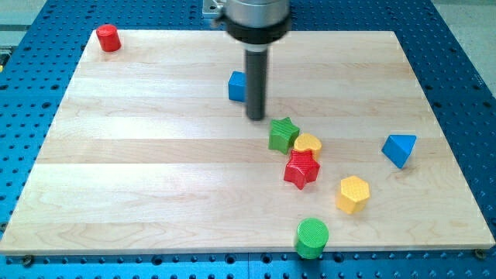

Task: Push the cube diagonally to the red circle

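Note:
A blue cube sits on the wooden board near the view's top centre, partly hidden behind the rod. My tip is just right of and below the cube, close to it; I cannot tell if it touches. A red circle block stands at the board's top left corner, far from the cube.
A green star, a yellow heart and a red star cluster right of and below my tip. A yellow hexagon, a blue triangle and a green circle lie further right and lower.

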`<state>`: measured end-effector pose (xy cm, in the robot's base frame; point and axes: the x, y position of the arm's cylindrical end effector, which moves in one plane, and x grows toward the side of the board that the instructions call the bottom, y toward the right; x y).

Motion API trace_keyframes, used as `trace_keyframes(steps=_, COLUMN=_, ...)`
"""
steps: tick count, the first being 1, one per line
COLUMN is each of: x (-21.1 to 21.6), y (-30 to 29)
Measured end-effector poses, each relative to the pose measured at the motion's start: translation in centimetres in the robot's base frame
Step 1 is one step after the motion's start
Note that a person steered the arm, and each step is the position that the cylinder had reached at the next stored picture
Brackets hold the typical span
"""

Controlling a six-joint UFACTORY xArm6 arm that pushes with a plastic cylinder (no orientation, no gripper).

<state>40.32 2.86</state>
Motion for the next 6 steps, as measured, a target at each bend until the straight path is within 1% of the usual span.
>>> trace_keyframes(steps=1, x=-1.3, y=-1.8)
trace_keyframes(steps=2, x=-5.9, y=-7.9)
trace_keyframes(steps=3, x=-5.5, y=-4.9)
trace_keyframes(steps=4, x=-7.7, y=-0.3)
trace_keyframes(steps=5, x=-11.8, y=-8.7)
trace_keyframes(steps=6, x=-11.6, y=-19.1)
